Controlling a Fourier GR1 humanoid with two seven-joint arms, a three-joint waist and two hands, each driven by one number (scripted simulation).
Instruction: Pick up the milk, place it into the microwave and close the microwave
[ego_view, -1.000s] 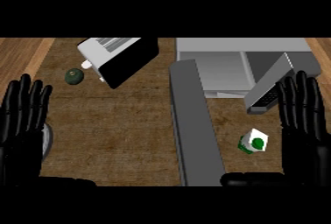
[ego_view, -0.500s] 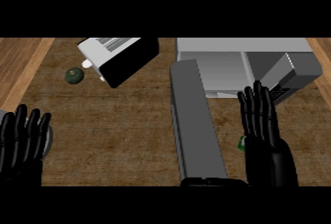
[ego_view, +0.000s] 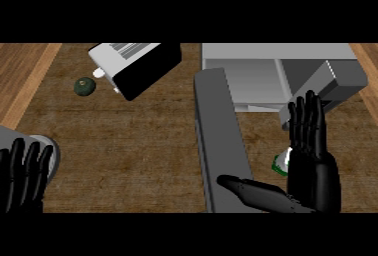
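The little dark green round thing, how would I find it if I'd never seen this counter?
Start at the brown counter and go to its far left part, where a white and black toaster lies. Just left of the toaster, sitting apart from it, is the little dark green round thing. It is the only small, round, dark green thing there; the boxy grey microwave is far bigger.

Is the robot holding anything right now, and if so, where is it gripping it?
Nothing is held. The right hand is open, fingers straight, over the milk; the left hand rests open at the left edge.
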